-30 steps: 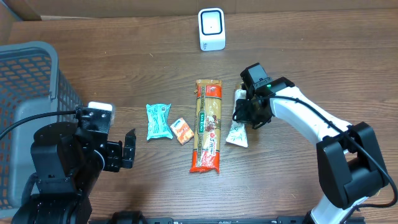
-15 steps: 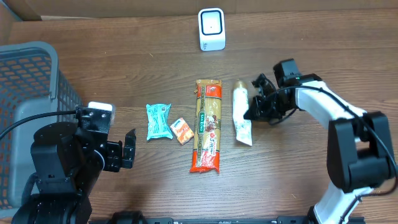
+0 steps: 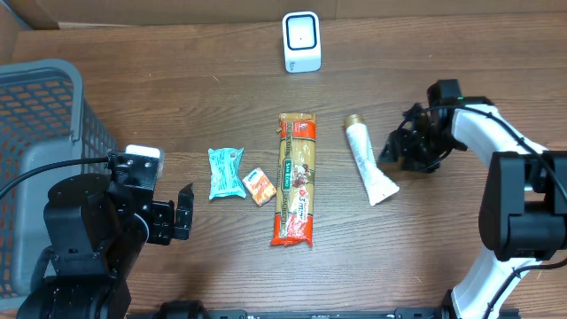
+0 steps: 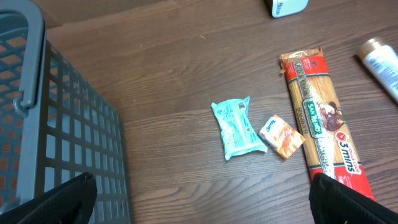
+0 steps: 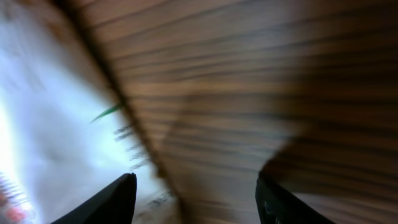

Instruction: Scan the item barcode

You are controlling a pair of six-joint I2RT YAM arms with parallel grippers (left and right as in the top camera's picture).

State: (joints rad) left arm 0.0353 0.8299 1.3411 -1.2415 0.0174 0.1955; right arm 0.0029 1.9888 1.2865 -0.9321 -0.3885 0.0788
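Note:
A white tube [image 3: 369, 163] with a gold cap lies flat on the table, tilted, right of the long pasta packet [image 3: 295, 177]. My right gripper [image 3: 396, 151] stands just right of the tube and is open. In the right wrist view, blurred, only wood shows between the right gripper's [image 5: 196, 186] fingers, with the white tube [image 5: 43, 124] at the left. The white barcode scanner [image 3: 301, 42] stands at the back centre. My left gripper [image 3: 183, 213] is open at the front left and holds nothing; its wrist view shows bare wood between the left gripper's [image 4: 202, 202] fingers.
A teal packet [image 3: 226, 171] and a small orange packet [image 3: 260, 186] lie left of the pasta packet. A grey mesh basket [image 3: 53, 97] fills the left side. The left wrist view also shows the basket [image 4: 56, 124] and the pasta packet [image 4: 320, 118].
My right gripper moved right, dragging the white tube away from the pasta packet, then opened and let it go. The left arm has not moved.

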